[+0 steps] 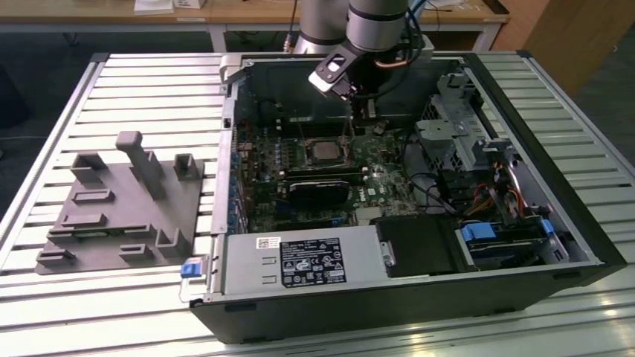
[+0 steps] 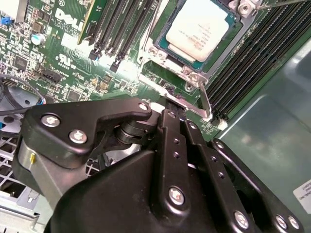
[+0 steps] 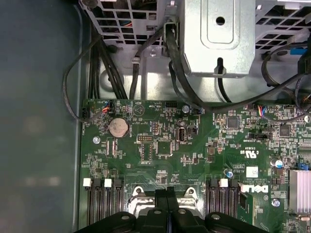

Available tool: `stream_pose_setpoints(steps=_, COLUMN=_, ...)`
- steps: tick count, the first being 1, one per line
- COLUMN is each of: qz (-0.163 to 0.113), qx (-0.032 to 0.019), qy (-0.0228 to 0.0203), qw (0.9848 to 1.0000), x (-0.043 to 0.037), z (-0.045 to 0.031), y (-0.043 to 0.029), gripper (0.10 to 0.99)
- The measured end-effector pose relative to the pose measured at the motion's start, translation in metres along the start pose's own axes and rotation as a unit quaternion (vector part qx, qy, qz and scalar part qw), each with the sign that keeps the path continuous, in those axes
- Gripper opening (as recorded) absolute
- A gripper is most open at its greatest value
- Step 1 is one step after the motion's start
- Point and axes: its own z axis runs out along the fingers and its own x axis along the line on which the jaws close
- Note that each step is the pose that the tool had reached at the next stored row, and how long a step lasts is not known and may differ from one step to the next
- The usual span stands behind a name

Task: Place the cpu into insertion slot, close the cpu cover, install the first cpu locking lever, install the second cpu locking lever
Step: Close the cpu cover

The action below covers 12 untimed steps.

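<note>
Holding gripper fingers together, gripping nothing visible, beside lever | hovering upper centre of exterior view | cpu sitting in slot, cover seemingly standing open | judging seating done; covering, levers apparently remaining

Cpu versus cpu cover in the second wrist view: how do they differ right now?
The cpu is a solid, shiny silver-white square plate; the cpu cover is a thin, darker metal frame with a cut-out centre. The cpu sits uncovered in its slot, while the cpu cover stands open beside it. Both are metal and squarish, but only the cpu lies flat against the motherboard.
</note>
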Motion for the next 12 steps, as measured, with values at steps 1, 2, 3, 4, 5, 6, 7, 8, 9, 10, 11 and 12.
stream_pose_setpoints(steps=1, qz=0.000, qx=0.0000, qy=0.0000, qw=1.0000, x=0.0000, z=0.0000, y=-0.0007, gripper=0.106)
stream_pose_setpoints(steps=2, qz=0.000, qx=0.0000, qy=0.0000, qw=1.0000, x=0.0000, z=0.0000, y=-0.0014, gripper=0.106)
stream_pose_setpoints(steps=3, qz=0.000, qx=0.0000, qy=0.0000, qw=1.0000, x=0.0000, z=0.0000, y=-0.0021, gripper=0.106)
stream_pose_setpoints(steps=4, qz=0.000, qx=0.0000, qy=0.0000, qw=1.0000, x=0.0000, z=0.0000, y=-0.0028, gripper=0.106)
stream_pose_setpoints(steps=5, qz=0.000, qx=0.0000, qy=0.0000, qw=1.0000, x=0.0000, z=0.0000, y=-0.0034, gripper=0.106)
stream_pose_setpoints(steps=6, qz=0.000, qx=0.0000, qy=0.0000, qw=1.0000, x=0.0000, z=0.0000, y=-0.0040, gripper=0.106)
stream_pose_setpoints(steps=7, qz=0.000, qx=0.0000, qy=0.0000, qw=1.0000, x=0.0000, z=0.0000, y=-0.0046, gripper=0.106)
stream_pose_setpoints(steps=8, qz=0.000, qx=0.0000, qy=0.0000, qw=1.0000, x=0.0000, z=0.0000, y=-0.0051, gripper=0.106)
stream_pose_setpoints(steps=9, qz=0.000, qx=0.0000, qy=0.0000, qw=1.0000, x=0.0000, z=0.0000, y=-0.0057, gripper=0.106)
stream_pose_setpoints(steps=10, qz=0.000, qx=0.0000, qy=0.0000, qw=1.0000, x=0.0000, z=0.0000, y=-0.0063, gripper=0.106)
stream_pose_setpoints(steps=11, qz=0.000, qx=0.0000, qy=0.0000, qw=1.0000, x=0.0000, z=0.0000, y=-0.0068, gripper=0.106)
stream_pose_setpoints(steps=12, qz=0.000, qx=0.0000, qy=0.0000, qw=1.0000, x=0.0000, z=0.0000, y=-0.0073, gripper=0.106)
